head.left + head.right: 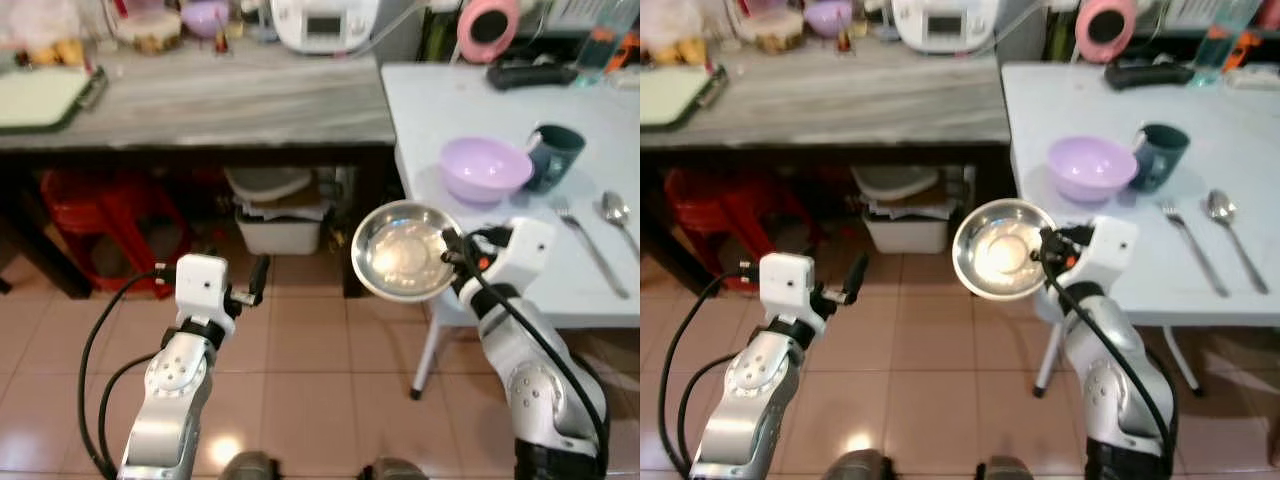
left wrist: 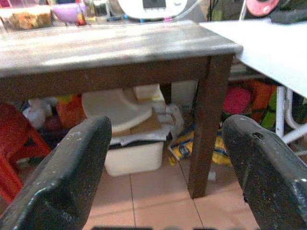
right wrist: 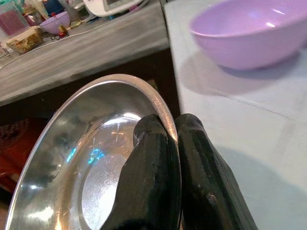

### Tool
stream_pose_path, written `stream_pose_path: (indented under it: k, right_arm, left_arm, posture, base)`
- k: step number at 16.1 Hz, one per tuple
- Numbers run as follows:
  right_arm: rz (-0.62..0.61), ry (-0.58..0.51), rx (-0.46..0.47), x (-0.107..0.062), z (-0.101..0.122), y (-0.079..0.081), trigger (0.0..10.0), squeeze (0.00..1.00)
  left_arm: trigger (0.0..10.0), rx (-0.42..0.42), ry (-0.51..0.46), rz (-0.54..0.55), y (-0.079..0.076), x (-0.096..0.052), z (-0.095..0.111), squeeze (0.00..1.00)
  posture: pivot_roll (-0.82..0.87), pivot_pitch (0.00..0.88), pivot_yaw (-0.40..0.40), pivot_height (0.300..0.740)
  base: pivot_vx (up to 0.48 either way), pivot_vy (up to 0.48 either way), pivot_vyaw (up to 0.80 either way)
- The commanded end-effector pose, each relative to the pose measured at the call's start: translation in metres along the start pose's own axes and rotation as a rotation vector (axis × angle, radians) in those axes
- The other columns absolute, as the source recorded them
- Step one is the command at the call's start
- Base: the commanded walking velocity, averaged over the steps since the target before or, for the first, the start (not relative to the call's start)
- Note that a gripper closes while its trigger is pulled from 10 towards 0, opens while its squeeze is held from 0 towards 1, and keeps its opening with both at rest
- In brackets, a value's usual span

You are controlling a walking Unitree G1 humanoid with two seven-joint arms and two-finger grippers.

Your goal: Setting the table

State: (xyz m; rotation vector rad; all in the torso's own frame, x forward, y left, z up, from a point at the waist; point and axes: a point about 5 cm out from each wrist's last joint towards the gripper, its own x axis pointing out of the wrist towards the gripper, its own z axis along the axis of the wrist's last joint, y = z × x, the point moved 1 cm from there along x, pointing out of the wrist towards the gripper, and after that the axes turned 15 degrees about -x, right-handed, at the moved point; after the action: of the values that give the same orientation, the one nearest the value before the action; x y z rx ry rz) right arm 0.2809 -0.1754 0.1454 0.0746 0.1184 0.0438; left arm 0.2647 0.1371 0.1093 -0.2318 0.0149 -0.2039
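Observation:
My right gripper (image 1: pixel 449 250) is shut on the rim of a round steel plate (image 1: pixel 403 250), held tilted in the air just off the white table's (image 1: pixel 600 140) near left corner. On that table stand a lilac bowl (image 1: pixel 484 166) and a dark green mug (image 1: pixel 553 156), with a fork (image 1: pixel 590 245) and a spoon (image 1: pixel 617 213) laid to the right. In the right wrist view both fingers (image 3: pixel 158 172) pinch the steel plate (image 3: pixel 86 163) edge, the lilac bowl (image 3: pixel 249 31) just beyond. My left gripper (image 1: pixel 255 280) is open, high over the tiled floor.
A dark wooden counter (image 1: pixel 200 100) runs along the back left, carrying a white appliance (image 1: pixel 325 20), a cutting board (image 1: pixel 45 95) and food tubs. Under it sit red stools (image 1: pixel 90 215) and a white bin (image 1: pixel 280 225). A pink round object (image 1: pixel 488 28) stands at the white table's far edge.

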Motion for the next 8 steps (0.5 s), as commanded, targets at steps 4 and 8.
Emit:
stream_pose_path:
  k: [4, 8]
  right_arm:
    - [0.031, -0.097, -0.031, 0.0075, 0.0191, 0.0069, 0.0, 0.0]
    - [0.034, -0.112, -0.042, 0.0069, 0.0191, 0.0078, 0.0, 0.0]
  left_arm:
    - [10.0, 0.031, -0.019, 0.036, 0.01, 0.0008, 0.0044, 0.0]
    - [10.0, 0.051, -0.03, 0.034, 0.0087, 0.0035, 0.0057, 0.0]
  posture:
    - [-0.05, 0.053, -0.003, 0.74]
    - [-0.05, 0.047, -0.002, 0.74]
  base:
    - [0.377, 0.296, 0.0]
    - [0.409, 0.149, 0.0]
